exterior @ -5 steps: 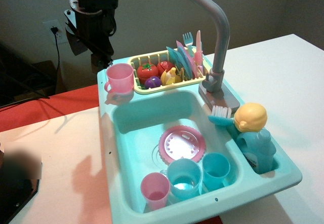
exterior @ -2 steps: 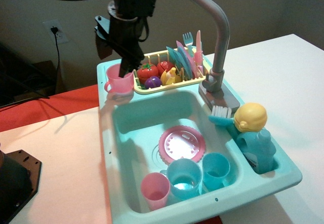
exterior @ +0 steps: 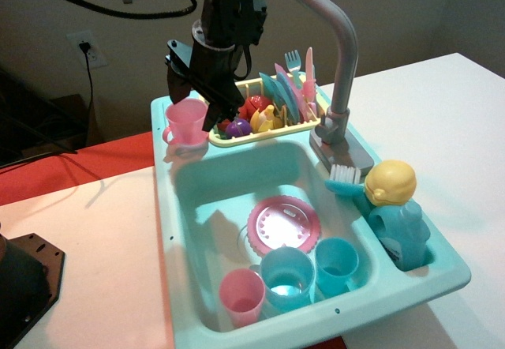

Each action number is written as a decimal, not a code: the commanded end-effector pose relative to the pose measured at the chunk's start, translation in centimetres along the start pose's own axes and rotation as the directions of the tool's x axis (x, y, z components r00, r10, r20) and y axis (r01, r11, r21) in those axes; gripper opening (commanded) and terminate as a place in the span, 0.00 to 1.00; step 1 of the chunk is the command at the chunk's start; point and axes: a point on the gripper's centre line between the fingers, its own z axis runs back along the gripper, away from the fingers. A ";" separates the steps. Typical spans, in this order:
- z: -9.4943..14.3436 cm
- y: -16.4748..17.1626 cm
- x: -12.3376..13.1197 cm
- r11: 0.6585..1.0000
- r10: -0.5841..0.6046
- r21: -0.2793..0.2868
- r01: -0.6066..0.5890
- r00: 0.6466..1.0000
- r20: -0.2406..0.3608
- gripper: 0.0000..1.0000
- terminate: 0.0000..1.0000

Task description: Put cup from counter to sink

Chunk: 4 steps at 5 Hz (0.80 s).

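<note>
The light pink cup (exterior: pixel 186 122) with a loop handle stands on the turquoise counter ledge (exterior: pixel 162 112) at the sink's back left corner. My gripper (exterior: pixel 193 103) hangs over it from above. The jaws are spread about as wide as the cup: one dark finger (exterior: pixel 175 87) is at the cup's left rim, the other is low between the cup and the yellow rack. I cannot tell whether the fingers touch the cup. The turquoise sink (exterior: pixel 229 177) with its deep basin and tall grey faucet (exterior: pixel 341 57) lies in front of the cup.
The basin holds a pink plate (exterior: pixel 284 224), a small pink tumbler (exterior: pixel 241 295) and two turquoise cups (exterior: pixel 287 278). The yellow dish rack (exterior: pixel 260 110) with toy food and cutlery stands right of the cup. A soap bottle (exterior: pixel 394 215) stands at the sink's right.
The arm has swung in from the back left to the right and down, and its fingers now flank the cup. The cup stays on the ledge and looks slightly tilted.
</note>
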 end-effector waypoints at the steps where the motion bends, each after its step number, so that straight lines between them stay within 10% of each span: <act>1: -1.7 0.3 -0.5 0.999 0.030 0.024 -0.030 0.999 0.014 1.00 0.00; 2: -2.5 0.4 -0.5 0.999 0.036 0.036 -0.037 0.999 0.020 1.00 0.00; 3: -2.5 0.4 -0.8 0.999 0.038 0.029 -0.039 0.998 0.055 0.00 0.00; 4: -2.3 0.4 -0.8 0.999 0.035 0.029 -0.037 0.998 0.057 0.00 0.00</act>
